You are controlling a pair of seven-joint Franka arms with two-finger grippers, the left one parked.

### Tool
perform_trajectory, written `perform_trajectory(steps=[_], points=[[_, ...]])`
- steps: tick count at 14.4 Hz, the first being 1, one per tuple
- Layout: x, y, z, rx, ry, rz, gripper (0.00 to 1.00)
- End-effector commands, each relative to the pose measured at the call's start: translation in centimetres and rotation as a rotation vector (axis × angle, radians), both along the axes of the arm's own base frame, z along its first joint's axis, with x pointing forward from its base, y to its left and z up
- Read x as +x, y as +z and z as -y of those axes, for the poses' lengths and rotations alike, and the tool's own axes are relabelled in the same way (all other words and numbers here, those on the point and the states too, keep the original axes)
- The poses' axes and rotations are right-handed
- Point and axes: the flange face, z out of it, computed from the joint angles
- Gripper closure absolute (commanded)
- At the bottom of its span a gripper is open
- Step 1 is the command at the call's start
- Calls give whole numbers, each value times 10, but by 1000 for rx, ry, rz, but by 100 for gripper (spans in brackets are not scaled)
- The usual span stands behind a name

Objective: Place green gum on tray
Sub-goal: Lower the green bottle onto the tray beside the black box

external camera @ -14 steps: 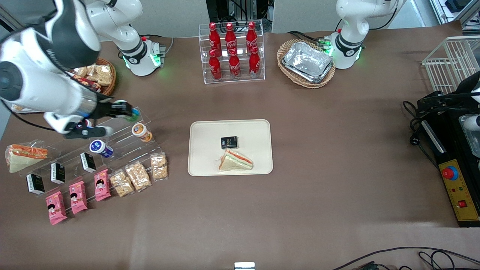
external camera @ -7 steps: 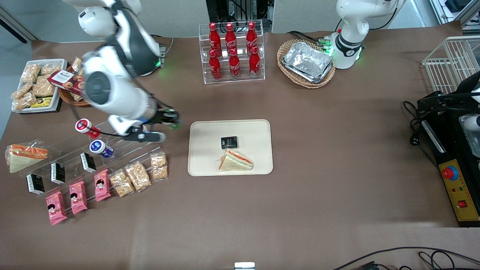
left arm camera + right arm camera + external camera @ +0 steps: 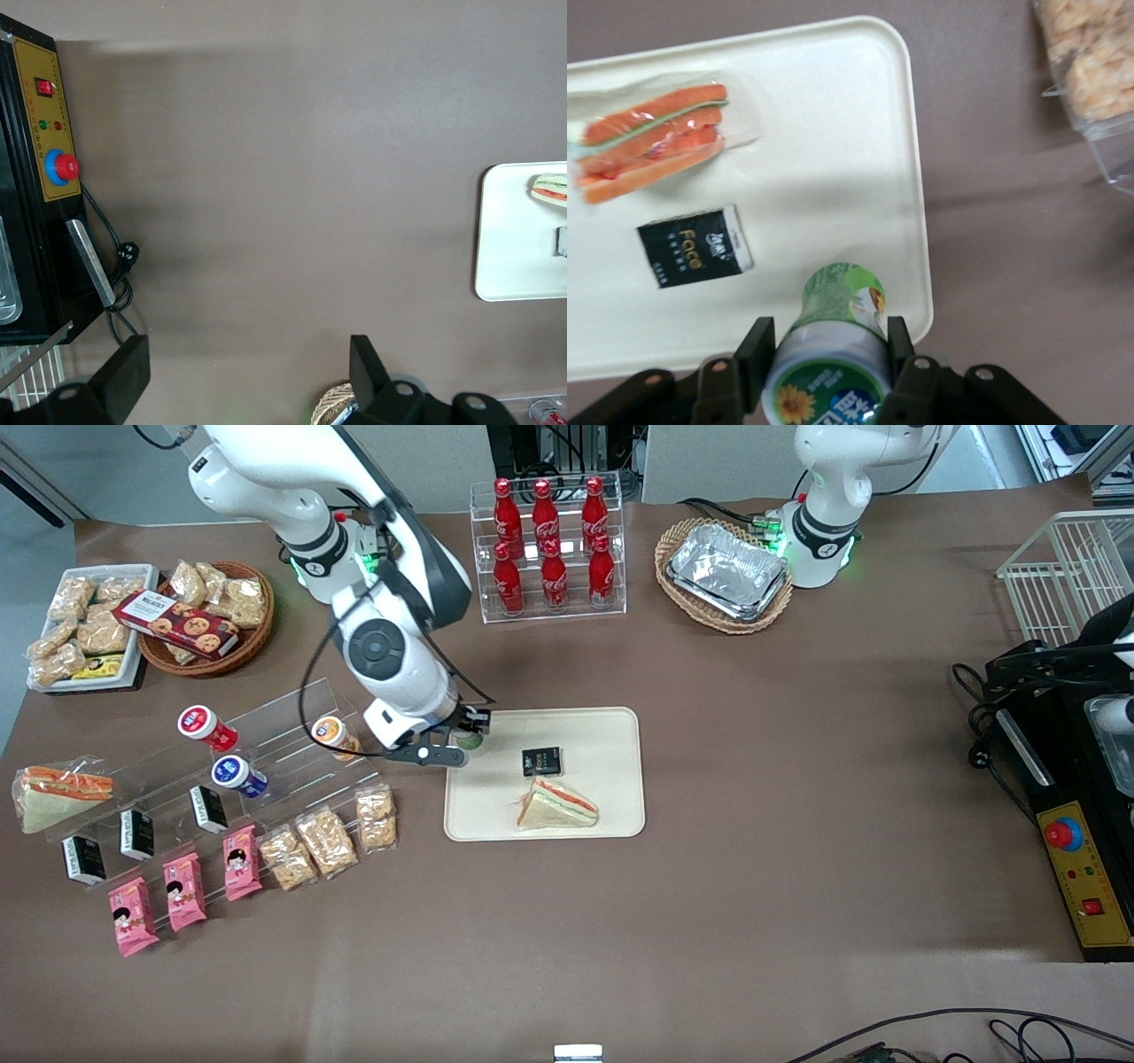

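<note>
My right gripper is shut on the green gum, a green bottle with a white lid, and holds it above the corner of the cream tray nearest the snack rack. In the front view the gum shows only as a small green spot between the fingers. The tray holds a wrapped sandwich and a small black box; both also show in the right wrist view, the sandwich and the box.
A clear stepped rack with red, blue and orange gum bottles stands toward the working arm's end. Snack packs lie in front of it. A cola bottle rack and a basket of foil trays stand farther from the camera.
My gripper has carried the green gum from the clear rack across to the tray's corner. The arm has swung toward the table's middle, uncovering the rack and the orange bottle.
</note>
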Motion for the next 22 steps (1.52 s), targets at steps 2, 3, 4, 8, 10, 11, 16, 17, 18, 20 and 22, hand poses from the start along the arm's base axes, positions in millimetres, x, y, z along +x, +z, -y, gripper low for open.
perform_trajectory(steps=[2, 3, 4, 8, 10, 11, 16, 17, 18, 20, 22], points=[[-3, -49, -13, -9, -43, 53, 62], [-2, -55, -13, -13, -42, 58, 62], [-2, -58, -12, -16, -43, 57, 62], [-3, -71, -11, -23, -43, 67, 60], [-1, -75, -10, -26, -43, 68, 29], [0, -75, -9, -27, -46, 67, 2], [26, -45, 18, -14, -56, 75, 1], [38, -30, 33, -3, -27, 73, 1], [48, -15, 51, 7, -17, 63, 1], [63, 21, 74, 26, -27, 46, 1], [66, 57, 96, 31, -32, 10, 1]])
